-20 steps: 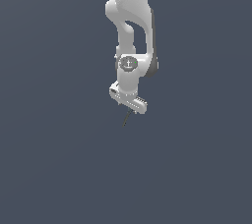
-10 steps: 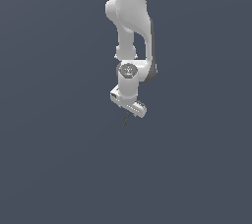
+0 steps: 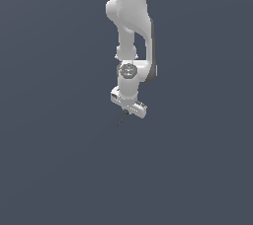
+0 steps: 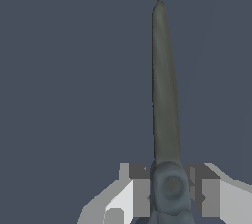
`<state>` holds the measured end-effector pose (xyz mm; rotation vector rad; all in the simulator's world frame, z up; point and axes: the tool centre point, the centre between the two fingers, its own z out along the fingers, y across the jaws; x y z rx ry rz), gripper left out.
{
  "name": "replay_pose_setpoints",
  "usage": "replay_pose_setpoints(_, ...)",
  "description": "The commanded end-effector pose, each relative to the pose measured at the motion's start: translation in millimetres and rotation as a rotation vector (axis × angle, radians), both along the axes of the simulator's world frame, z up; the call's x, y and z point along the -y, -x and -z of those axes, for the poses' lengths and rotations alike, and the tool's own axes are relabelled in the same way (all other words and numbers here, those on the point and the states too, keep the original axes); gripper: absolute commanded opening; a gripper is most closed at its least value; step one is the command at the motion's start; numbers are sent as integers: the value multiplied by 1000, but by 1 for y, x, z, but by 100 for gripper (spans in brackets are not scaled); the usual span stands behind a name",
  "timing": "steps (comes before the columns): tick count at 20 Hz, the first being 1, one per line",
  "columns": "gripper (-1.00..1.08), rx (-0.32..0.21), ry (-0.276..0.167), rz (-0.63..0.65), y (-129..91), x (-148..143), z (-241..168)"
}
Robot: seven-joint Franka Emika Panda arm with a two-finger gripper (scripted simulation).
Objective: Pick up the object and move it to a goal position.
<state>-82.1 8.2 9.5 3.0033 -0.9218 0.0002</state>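
No legible text, label, brand, number or sign anywhere in either view.

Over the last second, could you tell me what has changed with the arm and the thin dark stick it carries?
The gripper has tilted further, its bar now slanting down toward the exterior view's right, and the wrist has shifted slightly. The stick now angles down toward the exterior view's left instead of hanging nearly straight. Nothing was let go: the stick stays clamped between the fingers. The plain grey background is unchanged.

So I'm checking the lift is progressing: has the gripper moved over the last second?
Yes. In the exterior view the gripper has tilted slightly in about the same spot, its fingers shut on the thin dark object.
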Motion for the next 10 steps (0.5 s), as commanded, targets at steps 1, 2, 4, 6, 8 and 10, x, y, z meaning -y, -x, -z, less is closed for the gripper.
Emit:
replay_pose_setpoints(1, -100, 0, 0, 0, 0, 0, 0)
replay_pose_setpoints(2, -100, 0, 0, 0, 0, 0, 0)
replay_pose_setpoints(4, -100, 0, 0, 0, -2, -1, -2)
replay_pose_setpoints(6, -100, 0, 0, 0, -4, -3, -5)
replay_pose_setpoints(8, -100, 0, 0, 0, -8, -6, -11)
replay_pose_setpoints(10, -100, 0, 0, 0, -13, -10, -18)
